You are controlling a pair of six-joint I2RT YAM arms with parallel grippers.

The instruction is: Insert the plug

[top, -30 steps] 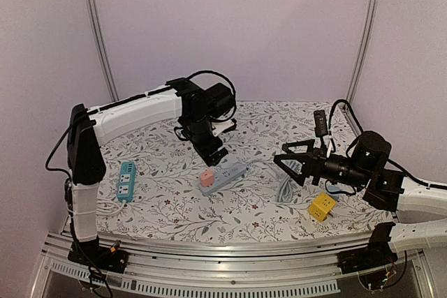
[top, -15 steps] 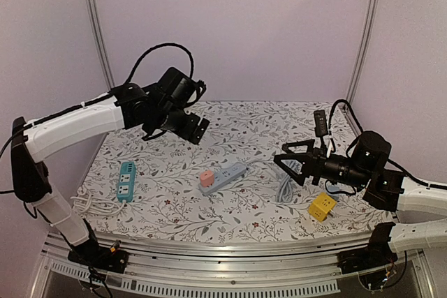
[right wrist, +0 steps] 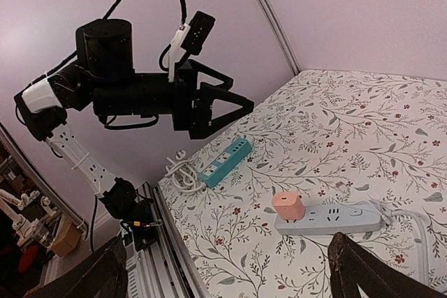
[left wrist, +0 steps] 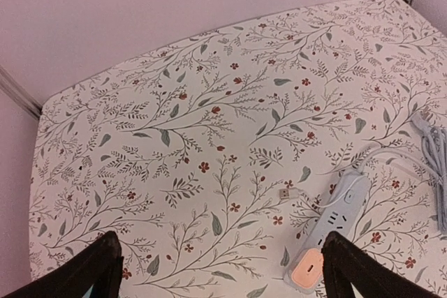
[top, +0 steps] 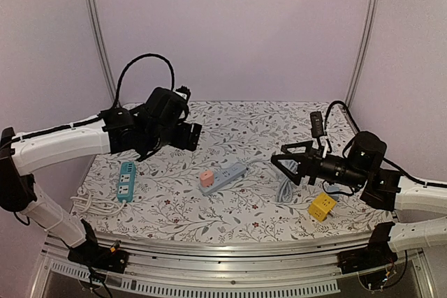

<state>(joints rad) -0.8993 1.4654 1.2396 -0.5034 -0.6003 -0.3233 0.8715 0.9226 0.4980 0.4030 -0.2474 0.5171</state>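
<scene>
A pink plug (top: 207, 178) sits in the near end of a light blue-grey power strip (top: 234, 171) at the table's middle. My left gripper (top: 191, 136) hangs open and empty above the table, back and left of the strip. In the left wrist view its gripper (left wrist: 220, 277) frames the mat, with the pink plug (left wrist: 309, 275) and strip (left wrist: 342, 214) by the right finger (left wrist: 353, 270). My right gripper (top: 283, 162) is open and empty, right of the strip. Its wrist view shows the gripper (right wrist: 223, 284), plug (right wrist: 287, 206) and strip (right wrist: 335, 218).
A teal power strip (top: 126, 179) with a coiled white cord (top: 87, 204) lies at the left. A yellow cube (top: 321, 206) sits at the front right. A grey cable bundle (top: 286, 190) lies beside the strip. A small USB connector (left wrist: 287, 192) lies on the mat.
My left arm has lifted off the area by the strip and swung left and back, its gripper now raised above the mat. My right arm has hardly moved.
</scene>
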